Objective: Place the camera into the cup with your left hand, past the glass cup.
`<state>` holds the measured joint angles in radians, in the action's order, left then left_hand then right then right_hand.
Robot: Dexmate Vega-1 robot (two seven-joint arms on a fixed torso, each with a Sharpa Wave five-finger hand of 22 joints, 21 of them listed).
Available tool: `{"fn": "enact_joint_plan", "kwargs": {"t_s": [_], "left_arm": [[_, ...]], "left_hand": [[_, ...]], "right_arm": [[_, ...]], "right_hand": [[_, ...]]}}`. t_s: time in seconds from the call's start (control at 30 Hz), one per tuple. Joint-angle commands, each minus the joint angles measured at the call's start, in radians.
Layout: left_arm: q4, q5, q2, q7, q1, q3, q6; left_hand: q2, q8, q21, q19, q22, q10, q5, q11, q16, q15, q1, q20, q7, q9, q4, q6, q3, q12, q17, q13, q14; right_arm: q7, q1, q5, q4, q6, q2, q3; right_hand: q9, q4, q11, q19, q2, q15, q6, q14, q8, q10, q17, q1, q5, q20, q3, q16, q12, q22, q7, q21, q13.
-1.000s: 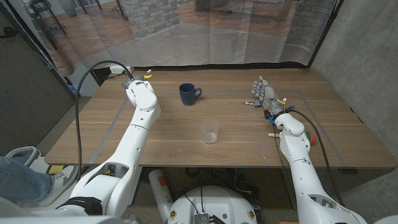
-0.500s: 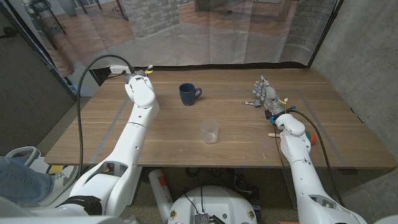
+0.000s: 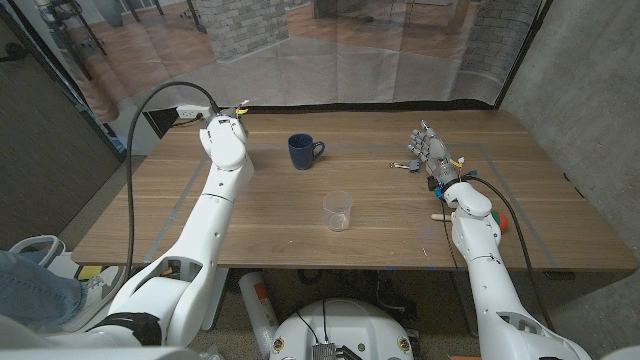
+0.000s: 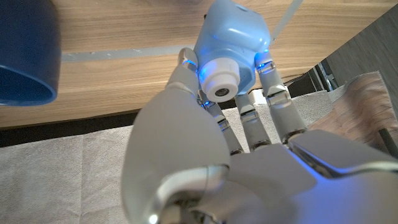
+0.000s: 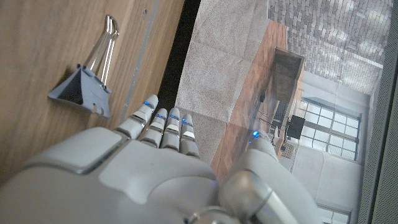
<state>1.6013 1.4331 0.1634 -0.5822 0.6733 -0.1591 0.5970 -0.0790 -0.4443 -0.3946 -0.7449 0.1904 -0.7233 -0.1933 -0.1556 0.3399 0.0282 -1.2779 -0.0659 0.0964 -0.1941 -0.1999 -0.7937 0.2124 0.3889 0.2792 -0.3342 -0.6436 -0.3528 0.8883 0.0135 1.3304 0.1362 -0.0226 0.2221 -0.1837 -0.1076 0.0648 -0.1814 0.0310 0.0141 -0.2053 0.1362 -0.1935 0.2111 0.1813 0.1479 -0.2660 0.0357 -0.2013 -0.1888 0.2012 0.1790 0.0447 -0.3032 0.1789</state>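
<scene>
My left hand (image 3: pixel 222 138) is raised over the table's far left part, left of the dark blue mug (image 3: pixel 303 150). In the left wrist view this hand (image 4: pixel 205 162) holds a small light-blue camera (image 4: pixel 231 46) at its fingertips, lens facing the wrist, with the mug's rim (image 4: pixel 25 59) off to one side. From the head camera the wrist hides the camera. The clear glass cup (image 3: pixel 338 210) stands mid-table, nearer me than the mug. My right hand (image 3: pixel 430 155) stands with its fingers apart and holds nothing at the right.
A grey binder clip (image 5: pixel 84 84) lies just left of my right hand (image 5: pixel 137 168), also seen as the clip (image 3: pixel 404 165) from above. A small wooden stick (image 3: pixel 440 211) and a red-green object (image 3: pixel 503 222) lie by the right forearm. A person's leg (image 3: pixel 30 285) is at the lower left.
My left hand, with the camera, has moved a little toward the table's far edge. The right hand, mug and glass cup have not moved.
</scene>
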Motion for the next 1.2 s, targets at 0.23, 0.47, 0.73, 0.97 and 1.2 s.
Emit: {"fn": "enact_joint_plan", "kwargs": {"t_s": [0.23,0.47,0.73,0.97,1.2], "left_arm": [[0.056,0.003,0.024,-0.052,0.004,-0.011,-0.068],[0.078,-0.035,0.030,-0.061,0.011,0.007,-0.108],[0.106,-0.049,0.034,-0.057,0.021,0.002,-0.145],[0.132,-0.055,0.035,-0.048,0.029,0.000,-0.171],[0.135,-0.054,0.039,-0.047,0.021,-0.012,-0.199]], "left_hand": [[-0.049,-0.005,0.004,0.022,0.001,-0.020,-0.001,-0.001,-0.001,-0.203,-0.030,0.005,0.000,-0.004,0.074,-0.017,0.083,-0.001,0.050,-0.043,-0.093],[-0.049,-0.005,0.006,0.029,0.000,-0.024,-0.001,-0.006,-0.004,-0.208,-0.029,0.006,0.000,-0.004,0.074,-0.020,0.087,-0.003,0.052,-0.047,-0.093],[-0.049,-0.006,0.008,0.035,-0.001,-0.025,-0.001,-0.011,-0.006,-0.211,-0.026,0.006,0.007,-0.004,0.075,-0.026,0.090,-0.007,0.054,-0.052,-0.095],[-0.047,-0.008,0.008,0.036,-0.002,-0.033,0.000,-0.010,-0.008,-0.215,-0.025,0.007,0.010,-0.004,0.075,-0.033,0.094,-0.007,0.055,-0.056,-0.098],[-0.047,-0.008,0.009,0.041,-0.002,-0.037,0.002,-0.011,-0.011,-0.218,-0.019,0.007,0.012,-0.004,0.078,-0.036,0.096,-0.011,0.058,-0.062,-0.098]], "right_arm": [[0.002,0.004,0.001,0.001,-0.001,-0.004,0.004],[0.000,0.010,0.009,0.008,0.000,-0.006,0.008],[-0.003,0.017,0.016,0.021,-0.001,-0.005,0.012],[-0.004,0.020,0.022,0.024,0.001,-0.004,0.016],[-0.004,0.023,0.024,0.030,-0.004,0.001,0.019]], "right_hand": [[-0.004,0.001,0.001,-0.012,-0.007,-0.003,-0.001,0.007,-0.002,0.007,0.004,0.007,-0.005,0.022,0.002,-0.003,0.008,0.004,0.001,0.004,0.003],[-0.004,0.001,0.001,-0.017,-0.008,-0.002,0.000,0.015,-0.001,0.008,0.004,0.006,-0.005,0.022,0.003,-0.006,0.008,0.004,0.001,0.005,0.003],[-0.004,0.002,-0.001,-0.033,-0.010,-0.005,-0.003,0.050,-0.002,0.021,0.005,0.005,-0.003,0.020,0.005,-0.017,0.012,0.004,0.004,0.006,0.003],[-0.004,0.001,0.001,-0.028,-0.011,-0.006,-0.005,0.030,-0.003,0.024,0.005,0.007,-0.003,0.023,0.005,-0.007,0.013,0.004,0.004,0.012,0.003],[-0.004,0.001,0.000,-0.032,-0.012,-0.009,-0.005,0.036,-0.003,0.024,0.005,0.008,-0.002,0.023,0.006,-0.008,0.012,0.004,0.004,0.013,0.004]]}}
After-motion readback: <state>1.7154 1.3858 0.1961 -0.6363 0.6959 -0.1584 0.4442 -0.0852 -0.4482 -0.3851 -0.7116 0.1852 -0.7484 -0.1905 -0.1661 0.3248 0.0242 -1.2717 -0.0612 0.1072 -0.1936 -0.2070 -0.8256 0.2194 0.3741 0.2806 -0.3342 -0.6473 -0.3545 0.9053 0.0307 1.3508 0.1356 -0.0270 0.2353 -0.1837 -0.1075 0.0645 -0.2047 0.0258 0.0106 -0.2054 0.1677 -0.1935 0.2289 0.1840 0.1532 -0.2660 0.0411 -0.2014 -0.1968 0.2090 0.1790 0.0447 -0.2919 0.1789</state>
